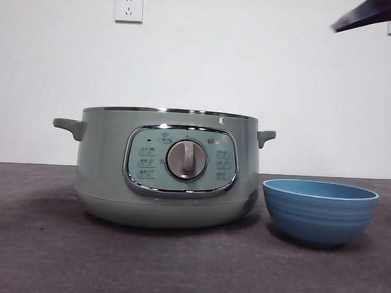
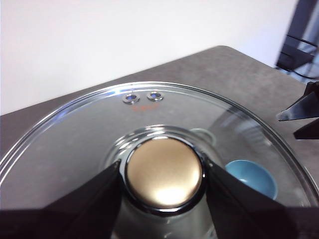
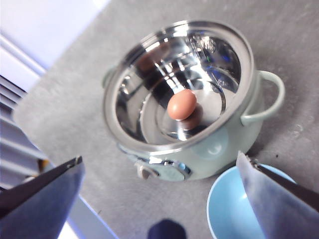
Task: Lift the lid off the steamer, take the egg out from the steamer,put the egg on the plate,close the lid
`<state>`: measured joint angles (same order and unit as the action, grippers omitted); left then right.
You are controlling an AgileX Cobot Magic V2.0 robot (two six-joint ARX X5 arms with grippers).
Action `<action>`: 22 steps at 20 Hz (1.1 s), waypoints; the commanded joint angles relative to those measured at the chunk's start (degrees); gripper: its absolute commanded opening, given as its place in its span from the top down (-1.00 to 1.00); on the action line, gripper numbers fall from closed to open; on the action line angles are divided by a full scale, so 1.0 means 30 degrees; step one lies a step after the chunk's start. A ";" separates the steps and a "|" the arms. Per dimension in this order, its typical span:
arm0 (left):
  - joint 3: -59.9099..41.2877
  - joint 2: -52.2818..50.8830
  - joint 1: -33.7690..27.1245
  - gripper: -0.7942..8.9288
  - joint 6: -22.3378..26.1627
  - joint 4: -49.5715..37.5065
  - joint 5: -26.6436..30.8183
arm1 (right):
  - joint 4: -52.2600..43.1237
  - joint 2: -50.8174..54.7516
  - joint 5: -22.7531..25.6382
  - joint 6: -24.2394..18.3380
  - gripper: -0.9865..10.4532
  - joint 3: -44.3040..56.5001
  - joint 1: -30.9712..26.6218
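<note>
Beside the open steamer (image 1: 116,175), the plate (image 1: 319,213), untouched.

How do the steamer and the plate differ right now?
The steamer, pale green with side handles, is far larger than the blue plate. The steamer is chrome-lined; the plate is plain blue inside. The steamer holds the egg; the plate holds nothing. Both are round and open-topped.

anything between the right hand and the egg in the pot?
Nothing visible. The clear glass lid is off, held by the left hand. The brown egg sits exposed in the sage-green steamer pot below the open right hand.
</note>
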<state>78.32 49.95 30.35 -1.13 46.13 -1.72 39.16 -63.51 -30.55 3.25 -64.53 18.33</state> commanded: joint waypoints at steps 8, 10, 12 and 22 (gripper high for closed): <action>0.0291 -0.4204 -0.0022 0.85 -0.0109 0.2885 0.1559 | 0.1195 -0.9078 0.6441 0.0452 -0.10 -0.7176 0.5515; 0.0291 -0.4495 -0.0022 0.85 -0.0066 0.3315 0.1559 | 0.1727 -1.1344 0.7643 0.0401 -0.10 -0.9005 0.6237; 0.0291 -0.4510 -0.0022 0.85 -0.0036 0.3672 0.1552 | 0.2098 -1.3180 0.8386 0.0393 -0.10 -1.0375 0.6681; 0.0291 -0.4510 -0.0022 0.85 0.0576 0.4087 0.1537 | 0.1370 -1.7092 0.8808 0.0801 -0.09 -1.1409 0.6972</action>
<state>78.32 36.99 30.33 -0.32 61.06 2.85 43.38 -114.08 -4.27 4.93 -98.56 39.05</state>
